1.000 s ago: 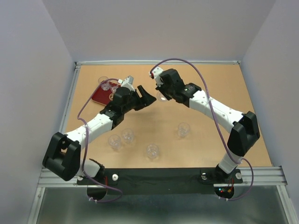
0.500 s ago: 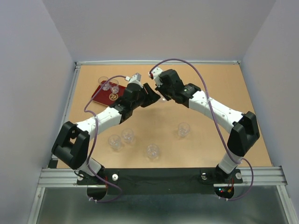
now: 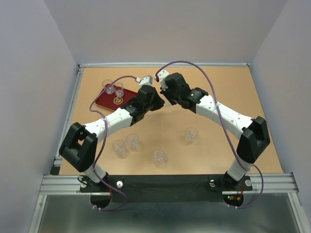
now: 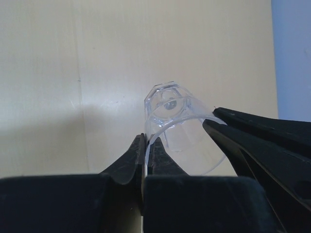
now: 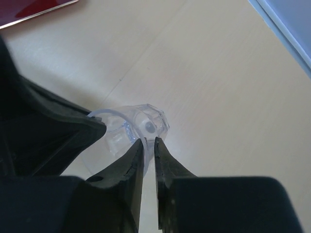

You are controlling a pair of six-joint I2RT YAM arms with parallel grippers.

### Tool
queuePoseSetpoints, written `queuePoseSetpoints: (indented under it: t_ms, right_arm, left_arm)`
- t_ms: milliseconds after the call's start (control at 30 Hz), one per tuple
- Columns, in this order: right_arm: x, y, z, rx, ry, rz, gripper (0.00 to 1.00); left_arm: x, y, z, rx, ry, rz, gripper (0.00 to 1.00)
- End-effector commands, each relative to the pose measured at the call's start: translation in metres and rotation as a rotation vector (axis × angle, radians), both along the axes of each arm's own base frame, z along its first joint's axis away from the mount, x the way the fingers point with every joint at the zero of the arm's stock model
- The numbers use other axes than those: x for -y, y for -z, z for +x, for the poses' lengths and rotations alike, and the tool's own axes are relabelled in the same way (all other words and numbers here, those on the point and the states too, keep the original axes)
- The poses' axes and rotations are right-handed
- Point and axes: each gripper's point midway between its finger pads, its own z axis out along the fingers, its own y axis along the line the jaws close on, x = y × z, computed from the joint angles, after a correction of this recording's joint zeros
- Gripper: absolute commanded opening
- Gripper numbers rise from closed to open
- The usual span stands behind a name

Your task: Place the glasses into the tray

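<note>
A clear glass hangs above the table between both grippers, near the middle of the top view. My left gripper is shut on one side of its rim. My right gripper straddles the opposite wall of the same glass, its jaws slightly parted and open. In the top view the two grippers meet nose to nose, left and right, and hide the glass. The dark red tray lies at the back left with two glasses on it.
Several more glasses stand on the tan table near the front: two close together, one in the middle, one to the right. A corner of the tray shows in the right wrist view.
My left arm moved slightly right and closed on the glass's rim. The right gripper's jaws have parted slightly.
</note>
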Motion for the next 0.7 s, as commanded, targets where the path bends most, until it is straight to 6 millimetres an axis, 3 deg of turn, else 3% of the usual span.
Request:
queuePoseSetpoints:
  t_ms: [0,33,100,200,300,333,367,400,433,467,533,567,667]
  right_arm:
    - [-0.007,-0.036,-0.007,0.047,-0.038,0.116,0.23]
    - [-0.005,-0.036,-0.008,0.045,-0.038,0.114,0.25]
    - [-0.004,-0.038,-0.011,0.048,-0.053,0.117,0.42]
    - [0.003,-0.05,-0.018,0.049,-0.078,0.155,0.57]
    - [0.016,-0.065,-0.022,0.027,-0.094,0.242,0.66]
    - [0.03,-0.068,-0.018,0.012,-0.076,0.274,0.69]
    - [0.03,-0.076,-0.029,-0.022,-0.118,0.346,0.74]
    - [0.049,-0.078,-0.022,-0.042,-0.088,0.391,0.74]
    - [0.056,-0.082,-0.025,-0.065,-0.098,0.442,0.73]
    - [0.049,-0.083,-0.045,-0.15,-0.179,0.545,0.72]
    - [0.068,-0.083,-0.049,-0.213,-0.183,0.645,0.72]
    - [0.066,-0.088,-0.061,-0.277,-0.195,0.732,0.72]
    - [0.09,-0.084,-0.056,-0.325,-0.083,0.864,0.7]
  left_arm:
    - [-0.008,-0.03,0.011,0.115,-0.01,0.041,0.0]
    - [-0.01,-0.027,0.011,0.118,-0.011,0.051,0.0]
    - [-0.013,-0.027,0.011,0.125,-0.013,0.058,0.0]
    - [-0.018,-0.025,0.011,0.121,-0.009,0.062,0.0]
    - [-0.024,-0.02,0.009,0.112,-0.006,0.069,0.0]
    - [-0.024,-0.021,0.007,0.113,0.005,0.065,0.0]
    - [-0.028,-0.025,0.008,0.13,0.008,0.073,0.0]
    - [-0.029,-0.023,0.005,0.13,0.025,0.076,0.0]
    - [-0.031,-0.024,0.005,0.137,0.03,0.079,0.0]
    - [-0.036,-0.028,0.004,0.154,0.038,0.091,0.0]
    - [-0.042,-0.029,0.002,0.161,0.067,0.098,0.0]
    - [-0.047,-0.036,0.0,0.186,0.077,0.104,0.0]
    - [-0.067,-0.042,-0.002,0.197,0.078,0.11,0.0]
